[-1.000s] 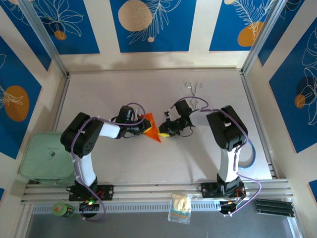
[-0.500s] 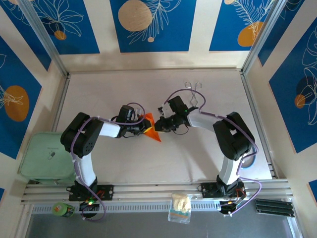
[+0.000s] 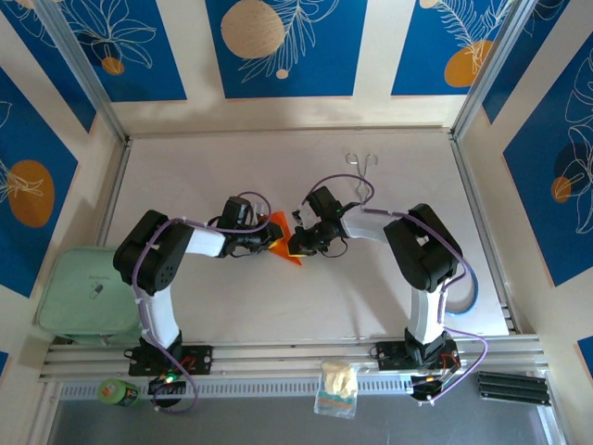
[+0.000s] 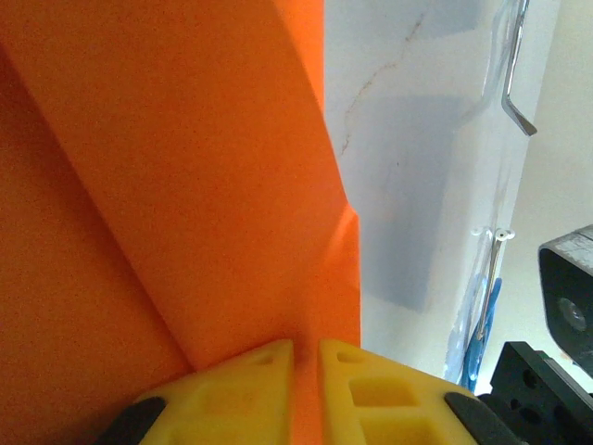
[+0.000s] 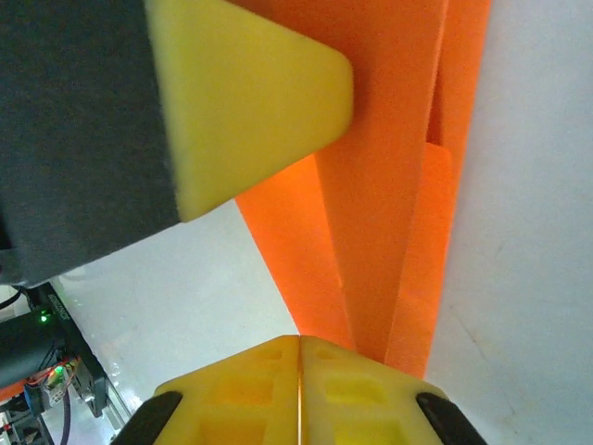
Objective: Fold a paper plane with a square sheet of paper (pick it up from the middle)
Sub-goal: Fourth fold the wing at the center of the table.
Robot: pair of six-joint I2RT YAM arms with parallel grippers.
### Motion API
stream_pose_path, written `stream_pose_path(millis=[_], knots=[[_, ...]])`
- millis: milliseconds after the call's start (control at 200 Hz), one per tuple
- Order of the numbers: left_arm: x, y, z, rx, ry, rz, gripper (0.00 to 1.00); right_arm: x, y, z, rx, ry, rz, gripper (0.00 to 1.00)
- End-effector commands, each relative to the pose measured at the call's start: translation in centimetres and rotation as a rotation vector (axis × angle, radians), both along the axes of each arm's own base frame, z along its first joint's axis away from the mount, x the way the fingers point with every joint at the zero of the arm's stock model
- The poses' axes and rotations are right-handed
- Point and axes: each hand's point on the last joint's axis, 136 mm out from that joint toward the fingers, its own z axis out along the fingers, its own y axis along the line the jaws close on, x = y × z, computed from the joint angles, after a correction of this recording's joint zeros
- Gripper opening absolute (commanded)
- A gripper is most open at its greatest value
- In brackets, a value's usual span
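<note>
Fingers (image 4: 236,389) of my left gripper (image 4: 306,357) pinch the folded orange paper (image 4: 185,185) between their yellow tips, while my right gripper (image 5: 298,350) is shut with no paper between its fingertips.

Pretty clearly a robotics lab test cell, not anybody's home: a left arm (image 3: 153,255) and a right arm (image 3: 422,250) are bolted side by side onto an aluminium rail (image 3: 287,352) at the front of a plain white worktop (image 3: 241,306). The whole thing is boxed in by metal framing (image 3: 493,67) and walls of printed blue panels (image 3: 285,46) with leaf patterns. Little status lights (image 3: 168,378) glow by the arm bases.
</note>
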Motion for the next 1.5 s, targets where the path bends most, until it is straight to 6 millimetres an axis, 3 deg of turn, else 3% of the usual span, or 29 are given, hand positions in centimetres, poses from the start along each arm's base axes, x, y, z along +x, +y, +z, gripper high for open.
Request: stream_pose_path(millis=[0, 1036, 1321, 1491], knots=[[-1.1, 1.7, -3.4, 0.089, 0.111, 0.043, 0.17, 0.2, -0.3, -0.2, -0.018, 0.015, -0.008, 0.08], [-1.4, 2.0, -4.1, 0.107, 0.138, 0.051, 0.17, -0.6, -1.5, -2.6, -0.087, 0.075, -0.018, 0.08], [-2.1, 2.8, -5.1, 0.159, 0.201, 0.076, 0.17, -0.8, -2.1, -3.4, -0.125, 0.085, -0.016, 0.08], [-2.6, 3.4, -5.8, 0.204, 0.242, 0.085, 0.16, -1.1, -1.8, -2.7, -0.094, 0.094, -0.004, 0.08]])
